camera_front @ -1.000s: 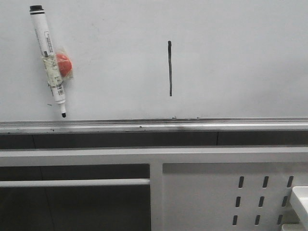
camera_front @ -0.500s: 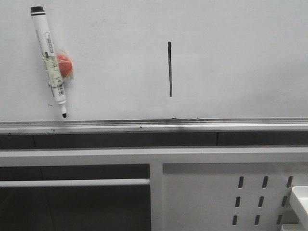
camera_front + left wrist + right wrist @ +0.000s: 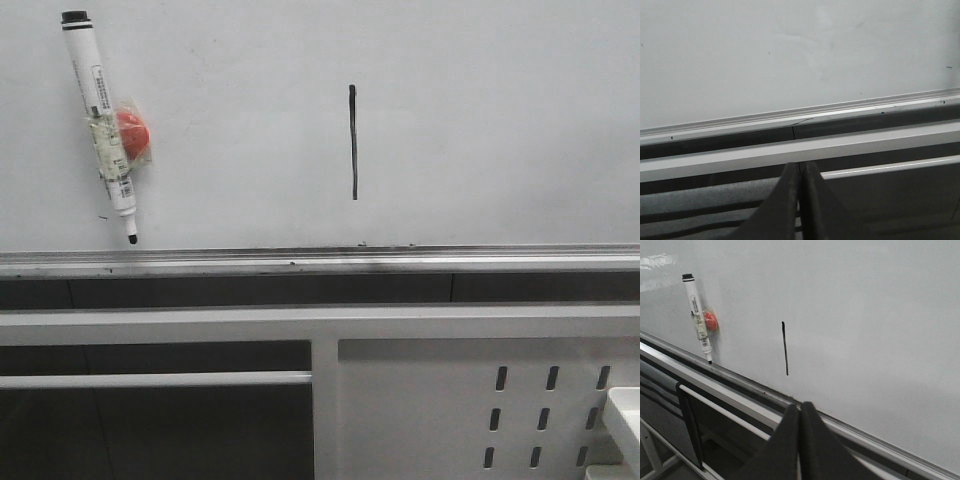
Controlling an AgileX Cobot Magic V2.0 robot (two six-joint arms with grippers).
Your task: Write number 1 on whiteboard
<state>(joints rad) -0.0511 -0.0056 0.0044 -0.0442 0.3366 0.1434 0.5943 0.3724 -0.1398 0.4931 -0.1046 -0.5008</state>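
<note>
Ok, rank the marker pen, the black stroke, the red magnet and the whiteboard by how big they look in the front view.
1. the whiteboard, by far the largest, filling the upper half of the view
2. the marker pen, longer and thicker than the stroke
3. the number 1 stroke, shorter and very thin
4. the red magnet, partly hidden behind the pen

I see the number 1 (image 3: 353,142) as a thin black upright stroke, plain and slightly bowed, drawn mid-height on the whiteboard (image 3: 500,120), a glossy white vertical board above its silver rail.
</note>
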